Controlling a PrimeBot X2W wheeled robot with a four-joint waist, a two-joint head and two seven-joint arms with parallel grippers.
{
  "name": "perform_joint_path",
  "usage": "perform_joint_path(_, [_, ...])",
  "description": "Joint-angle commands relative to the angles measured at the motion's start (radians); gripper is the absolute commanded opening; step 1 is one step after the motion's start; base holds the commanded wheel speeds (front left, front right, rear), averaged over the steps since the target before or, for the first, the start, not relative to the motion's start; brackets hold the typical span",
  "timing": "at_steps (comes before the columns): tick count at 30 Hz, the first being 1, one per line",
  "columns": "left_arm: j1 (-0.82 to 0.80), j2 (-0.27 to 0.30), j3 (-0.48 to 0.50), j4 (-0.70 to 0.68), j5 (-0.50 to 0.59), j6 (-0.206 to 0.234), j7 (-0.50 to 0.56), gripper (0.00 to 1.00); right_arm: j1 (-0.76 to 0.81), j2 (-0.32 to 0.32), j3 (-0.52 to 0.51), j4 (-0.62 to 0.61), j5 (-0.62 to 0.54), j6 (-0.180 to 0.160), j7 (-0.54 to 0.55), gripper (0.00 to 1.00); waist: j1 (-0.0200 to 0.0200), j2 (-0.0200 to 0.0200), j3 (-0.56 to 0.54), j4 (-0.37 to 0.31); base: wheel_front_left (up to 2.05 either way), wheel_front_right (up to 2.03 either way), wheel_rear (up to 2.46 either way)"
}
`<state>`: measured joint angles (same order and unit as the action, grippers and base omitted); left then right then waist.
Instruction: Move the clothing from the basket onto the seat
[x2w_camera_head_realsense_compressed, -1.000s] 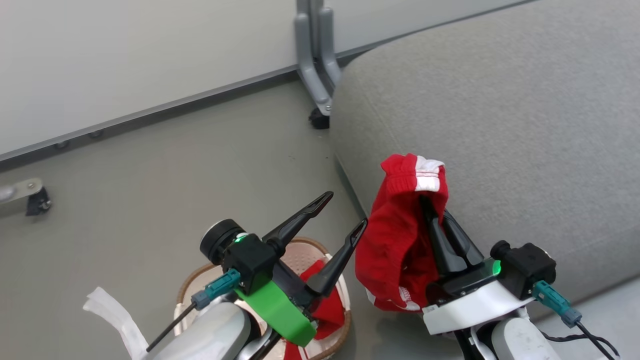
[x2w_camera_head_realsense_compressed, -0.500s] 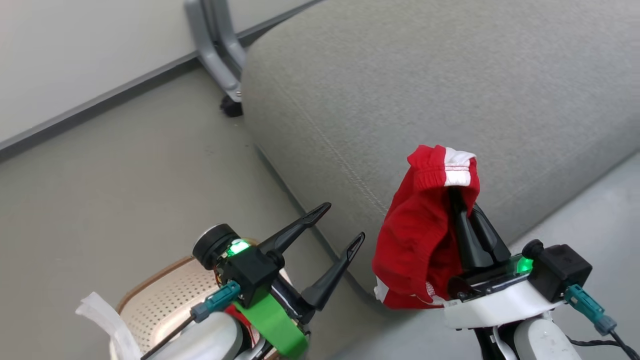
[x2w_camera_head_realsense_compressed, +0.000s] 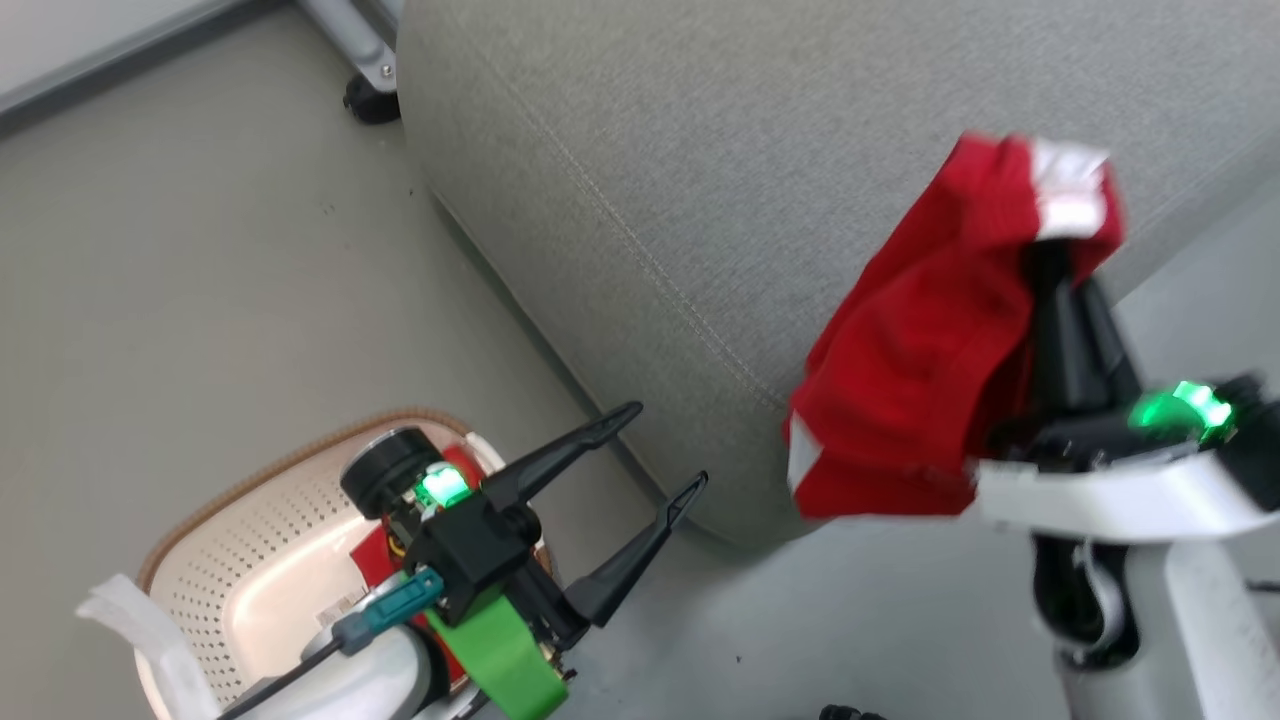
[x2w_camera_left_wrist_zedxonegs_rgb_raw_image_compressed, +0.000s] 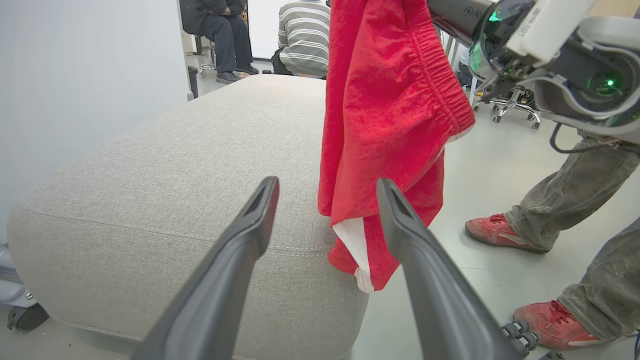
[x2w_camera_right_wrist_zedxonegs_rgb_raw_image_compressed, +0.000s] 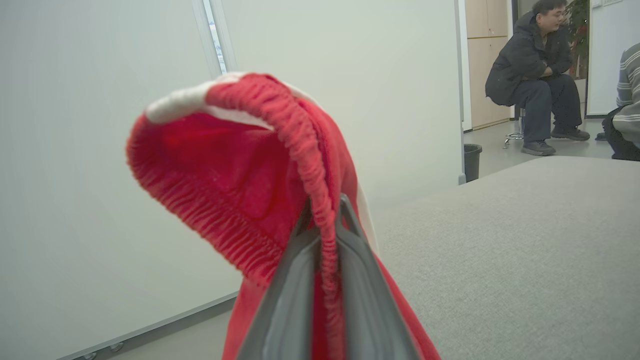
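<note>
Right jaws: I am pinching these shut on the elastic waistband of a small bright red fabric garment with white panels (x2w_camera_head_realsense_compressed: 920, 350) (x2w_camera_left_wrist_zedxonegs_rgb_raw_image_compressed: 385, 100) (x2w_camera_right_wrist_zedxonegs_rgb_raw_image_compressed: 240, 170). My two dark fingers (x2w_camera_right_wrist_zedxonegs_rgb_raw_image_compressed: 295, 300) (x2w_camera_head_realsense_compressed: 1060, 330) are pressing together with the band between them.
Held garment: it is hanging from my raised right arm. Its waistband is folding over my fingertips and its body is draping down. In the head view it is showing in front of the near edge of the large light grey upholstered seat cushion (x2w_camera_head_realsense_compressed: 700, 150) (x2w_camera_left_wrist_zedxonegs_rgb_raw_image_compressed: 175, 175) (x2w_camera_right_wrist_zedxonegs_rgb_raw_image_compressed: 525, 250). I cannot tell whether its lower hem is touching the cushion.
Left jaws: I am holding these wide open with nothing between them. The long dark fingers (x2w_camera_head_realsense_compressed: 560, 460) (x2w_camera_left_wrist_zedxonegs_rgb_raw_image_compressed: 240, 250) are pointing towards the seat's rounded corner, and the hanging garment is showing between them in the left wrist view.
Basket: the cream-white perforated plastic basket with a brown woven-look rim (x2w_camera_head_realsense_compressed: 215, 575) is sitting on the grey floor (x2w_camera_head_realsense_compressed: 200, 250), near the seat's corner and under my left wrist.
Second garment: more red fabric (x2w_camera_head_realsense_compressed: 372, 558) is lying inside the basket, mostly hidden by my left wrist.
Bystander: a person's legs in khaki trousers and red shoes (x2w_camera_left_wrist_zedxonegs_rgb_raw_image_compressed: 575, 200) are standing on the floor beside my right arm.
Background: a person in dark clothes (x2w_camera_right_wrist_zedxonegs_rgb_raw_image_compressed: 535, 75) is sitting well beyond the seat.
</note>
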<state>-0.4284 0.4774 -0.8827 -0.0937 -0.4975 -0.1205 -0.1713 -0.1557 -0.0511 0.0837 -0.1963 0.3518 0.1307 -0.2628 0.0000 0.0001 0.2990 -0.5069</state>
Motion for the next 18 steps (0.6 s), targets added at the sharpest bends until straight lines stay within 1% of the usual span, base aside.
perform_joint_path(1, [-0.025, 0.027, -0.001, -0.018, 0.004, -0.002, 0.006, 1.0, -0.063, 0.001, -0.021, -0.011, 0.003, 0.0, -0.003, 0.0, 0.0, -0.0001, 0.111, 0.059, 0.0, 0.0, 0.0])
perform_joint_path(5, [-0.059, 0.082, 0.0, -0.077, 0.004, -0.007, 0.015, 1.0, -0.235, 0.001, -0.083, -0.014, -0.034, 0.0, -0.003, 0.0, 0.0, -0.0001, 0.209, 0.111, 0.0, 0.0, 0.0])
perform_joint_path(9, [-0.107, 0.131, -0.017, -0.125, 0.01, -0.01, 0.013, 1.0, -0.423, 0.001, -0.16, 0.021, -0.104, 0.0, -0.003, 0.0, 0.0, -0.0001, 0.302, 0.166, 0.0, 0.0, 0.0])
perform_joint_path(14, [-0.164, 0.173, -0.049, -0.154, 0.014, -0.012, -0.004, 1.0, -0.655, 0.0, -0.284, 0.122, -0.16, 0.0, -0.003, 0.0, 0.0, -0.0001, 0.392, 0.216, 0.0, 0.0, 0.0])
perform_joint_path(18, [-0.203, 0.2, -0.078, -0.166, 0.005, -0.011, -0.022, 1.0, -0.781, -0.001, -0.366, 0.229, -0.205, 0.0, -0.003, 0.0, 0.0, -0.0001, 0.443, 0.241, 0.0, 0.0, 0.0])
